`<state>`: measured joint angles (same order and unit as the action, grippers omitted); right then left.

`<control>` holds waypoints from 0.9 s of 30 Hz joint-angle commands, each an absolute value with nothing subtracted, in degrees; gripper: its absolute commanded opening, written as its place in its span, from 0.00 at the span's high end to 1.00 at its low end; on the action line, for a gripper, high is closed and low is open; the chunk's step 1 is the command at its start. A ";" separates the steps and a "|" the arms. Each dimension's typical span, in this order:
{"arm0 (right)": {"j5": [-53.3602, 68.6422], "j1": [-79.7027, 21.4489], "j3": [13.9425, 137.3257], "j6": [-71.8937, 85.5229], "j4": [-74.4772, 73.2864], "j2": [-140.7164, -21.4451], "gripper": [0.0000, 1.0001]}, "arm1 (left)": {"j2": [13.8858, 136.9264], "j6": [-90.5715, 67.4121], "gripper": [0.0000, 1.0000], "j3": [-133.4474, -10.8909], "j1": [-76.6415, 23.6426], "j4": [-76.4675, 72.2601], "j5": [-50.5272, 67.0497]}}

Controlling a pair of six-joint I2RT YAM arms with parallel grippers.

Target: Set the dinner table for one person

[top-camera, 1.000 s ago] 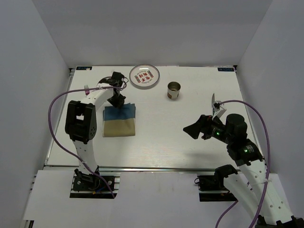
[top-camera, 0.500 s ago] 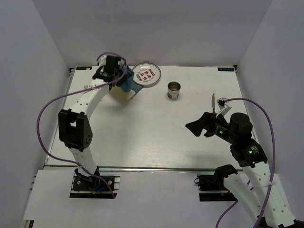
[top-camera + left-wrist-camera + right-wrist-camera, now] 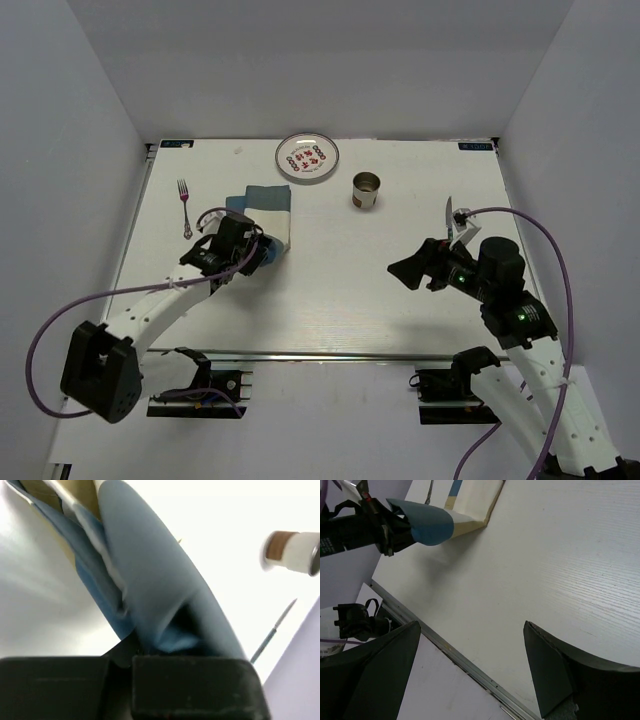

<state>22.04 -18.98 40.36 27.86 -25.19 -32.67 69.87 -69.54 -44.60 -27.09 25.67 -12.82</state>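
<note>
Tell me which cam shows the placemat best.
Top external: most of the placemat shows, its near edge lifted in the left end effector. Left wrist gives only a blurred close-up of blue folds. Right wrist catches the curled blue edge and some tan cloth in its upper left corner.

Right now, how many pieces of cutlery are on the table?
2: a fork near the table's left edge, a knife on its right side. The gripped placemat could hide more.
</note>
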 commanded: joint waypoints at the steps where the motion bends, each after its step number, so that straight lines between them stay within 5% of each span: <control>1: 24.44 -19.07 40.78 24.54 -22.50 -33.92 0.11 | 64.26 -71.46 0.98 -42.72 -28.21 28.01 -13.54; 2: 23.82 -18.99 41.39 23.91 -23.11 -35.14 0.11 | 62.16 -71.11 0.86 -40.97 -28.21 28.56 -12.93; 3: 22.60 -19.07 41.66 23.47 -23.64 -35.85 0.11 | 60.83 -70.84 0.55 -39.83 -28.91 29.43 -12.05; 4: 22.15 -19.07 41.75 23.12 -23.82 -37.25 0.11 | 59.78 -70.84 0.38 -38.51 -29.44 29.79 -10.13; 6: 22.85 -19.07 41.49 23.03 -22.95 -38.58 0.11 | 56.17 -71.01 0.12 -34.38 -30.23 30.06 -7.75; 7: 23.20 -19.42 41.31 23.11 -21.81 -40.15 0.11 | 55.03 -70.93 0.08 -33.15 -30.23 30.15 -6.08; 18: 17.76 -24.43 44.11 18.82 -15.11 -60.36 0.11 | 30.95 -67.95 0.02 -40.41 -31.82 58.07 -15.55; 27: 5.29 -45.32 66.51 18.19 -16.60 -83.21 0.11 | 45.34 -67.91 0.02 -64.40 -30.76 80.66 -33.81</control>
<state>11.38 -39.31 58.70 20.14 -18.15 -79.33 40.25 -65.45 -60.03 -31.09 67.92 -24.25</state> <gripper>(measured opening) 0.889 0.980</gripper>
